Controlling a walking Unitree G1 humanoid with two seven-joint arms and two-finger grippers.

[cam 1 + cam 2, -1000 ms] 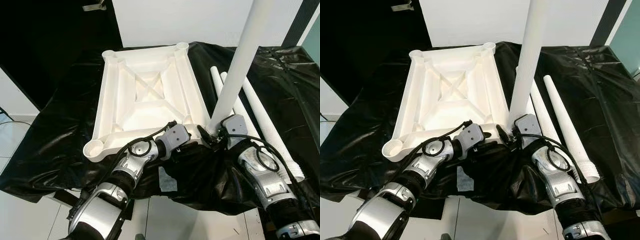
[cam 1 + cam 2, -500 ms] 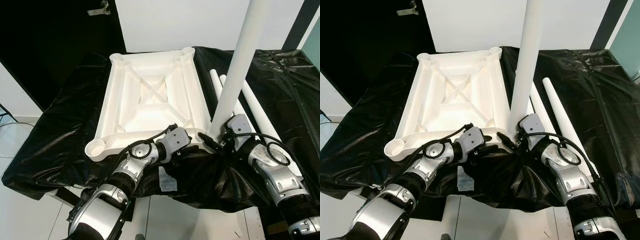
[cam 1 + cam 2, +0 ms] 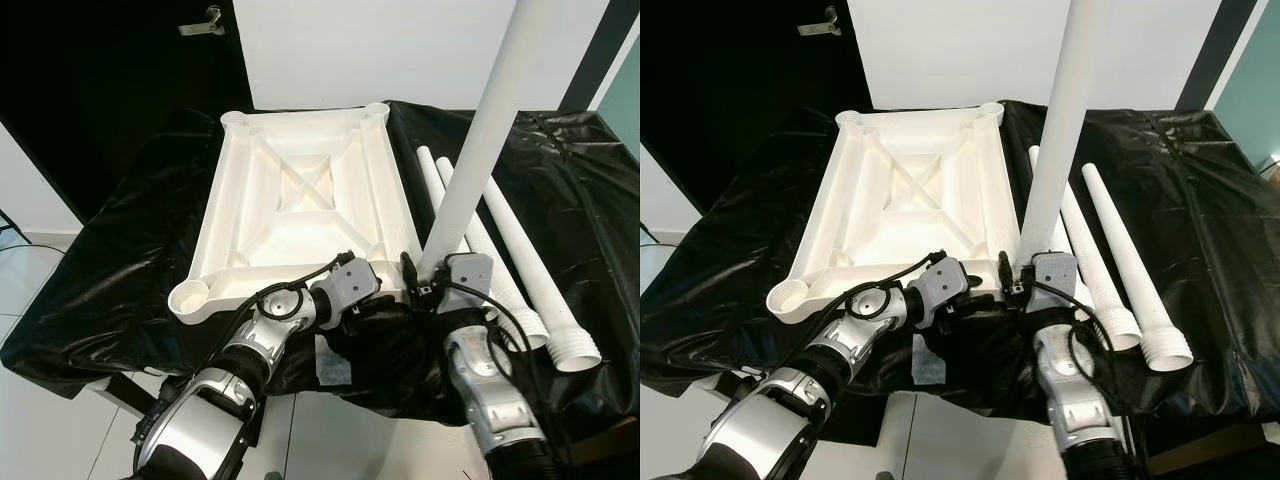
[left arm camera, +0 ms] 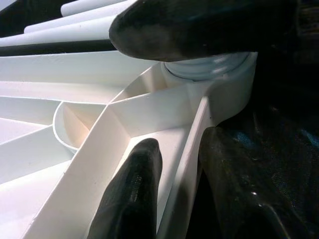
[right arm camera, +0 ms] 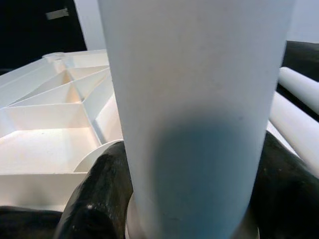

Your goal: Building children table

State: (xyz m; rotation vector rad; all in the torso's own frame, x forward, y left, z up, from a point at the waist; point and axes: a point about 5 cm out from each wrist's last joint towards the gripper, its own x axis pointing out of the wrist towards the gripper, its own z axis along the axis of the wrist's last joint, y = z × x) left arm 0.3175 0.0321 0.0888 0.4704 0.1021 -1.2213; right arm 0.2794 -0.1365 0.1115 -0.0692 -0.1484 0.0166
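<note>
A white table top (image 3: 212, 205) lies upside down on a black sheet. One white leg (image 3: 480, 150) stands upright in its near right corner socket (image 4: 209, 67). My right gripper (image 3: 425, 280) is shut on the base of this leg, with a black finger (image 5: 94, 199) on each side of the tube (image 5: 194, 99). My left gripper (image 3: 375, 297) is shut on the table top's near rim just left of that corner. One finger (image 4: 132, 199) sits inside the rim wall and the other outside it.
Three loose white legs (image 3: 1120, 240) lie side by side on the black sheet (image 3: 570, 190) to the right of the table top. Open sockets show at the near left (image 3: 188, 296) and both far corners. The sheet's front edge drops to a pale floor (image 3: 50, 420).
The camera has shifted a little. My right forearm has swung in from the right to sit below the gripper, which stays shut on the leg's base. The left gripper keeps its hold.
</note>
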